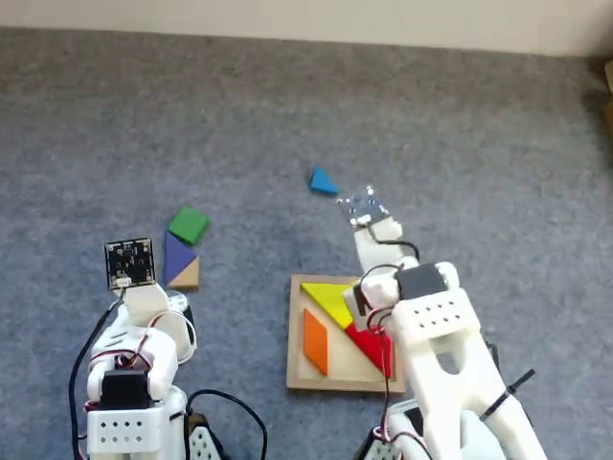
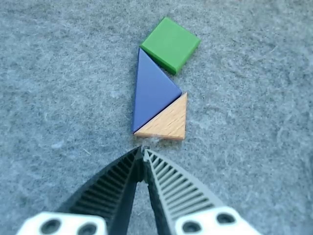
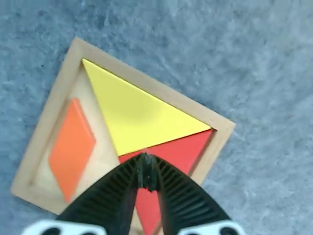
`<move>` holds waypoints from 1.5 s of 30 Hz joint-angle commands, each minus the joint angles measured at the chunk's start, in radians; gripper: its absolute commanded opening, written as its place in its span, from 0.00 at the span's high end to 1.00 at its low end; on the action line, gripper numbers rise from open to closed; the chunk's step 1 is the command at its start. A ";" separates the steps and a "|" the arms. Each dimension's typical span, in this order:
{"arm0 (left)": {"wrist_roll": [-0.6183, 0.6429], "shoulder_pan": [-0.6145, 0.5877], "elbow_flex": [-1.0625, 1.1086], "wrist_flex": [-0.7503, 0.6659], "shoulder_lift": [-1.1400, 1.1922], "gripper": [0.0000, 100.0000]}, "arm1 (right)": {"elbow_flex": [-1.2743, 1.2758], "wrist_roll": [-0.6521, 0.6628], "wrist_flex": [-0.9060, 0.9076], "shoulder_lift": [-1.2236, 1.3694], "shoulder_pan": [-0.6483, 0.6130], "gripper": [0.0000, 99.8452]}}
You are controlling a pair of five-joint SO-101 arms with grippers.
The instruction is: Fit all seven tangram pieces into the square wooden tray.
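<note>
Grey felt desk (image 1: 479, 115). Square wooden tray (image 3: 44, 115) lies toward the near edge, right of centre. It holds a yellow triangle (image 3: 137, 115) and a red triangle (image 3: 181, 152) edge to edge, with an orange parallelogram (image 3: 72, 147) set apart. Right tool (image 3: 145, 164) pressed together, tip over the yellow-red seam. Left tool (image 2: 144, 152) pressed together, just short of the tan triangle (image 2: 168, 122), which touches the dark blue triangle (image 2: 151, 93). Green square (image 2: 170, 44) at that triangle's far tip. Small blue triangle (image 1: 322, 181) alone mid-desk.
</note>
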 commanded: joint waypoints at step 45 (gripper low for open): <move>-0.006 -0.015 0.021 0.002 -0.002 1.00 | 0.309 -0.097 -0.053 -0.504 0.220 0.99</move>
